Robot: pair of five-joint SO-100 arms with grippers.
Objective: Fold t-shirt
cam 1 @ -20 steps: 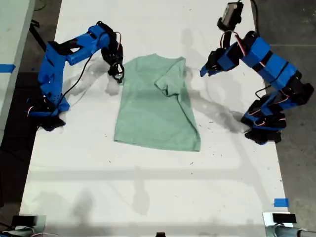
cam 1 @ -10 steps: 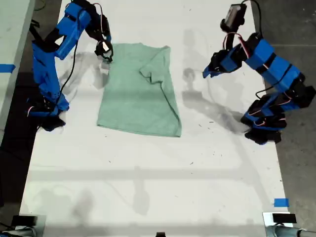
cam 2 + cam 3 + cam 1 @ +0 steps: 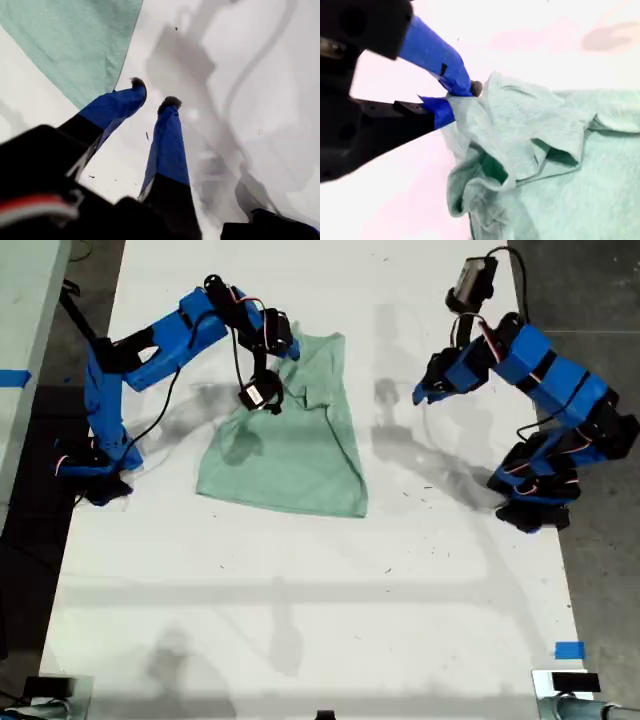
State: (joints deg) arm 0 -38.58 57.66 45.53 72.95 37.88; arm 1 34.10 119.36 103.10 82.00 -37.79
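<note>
Mint t-shirt (image 3: 285,455), no readable label, pinched in my second gripper (image 3: 457,100); my first gripper (image 3: 152,100) slightly parted, empty.

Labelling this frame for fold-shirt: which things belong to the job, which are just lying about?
Job:
- t-shirt, mint green, partly bunched
- my second hand, shut on its cloth
- my first hand, holding nothing

Lying about:
- blue tape on the table

exterior: overhead, far, whole desk (image 3: 300,620) | wrist views: close along jaws | shared: t-shirt (image 3: 300,455)
</note>
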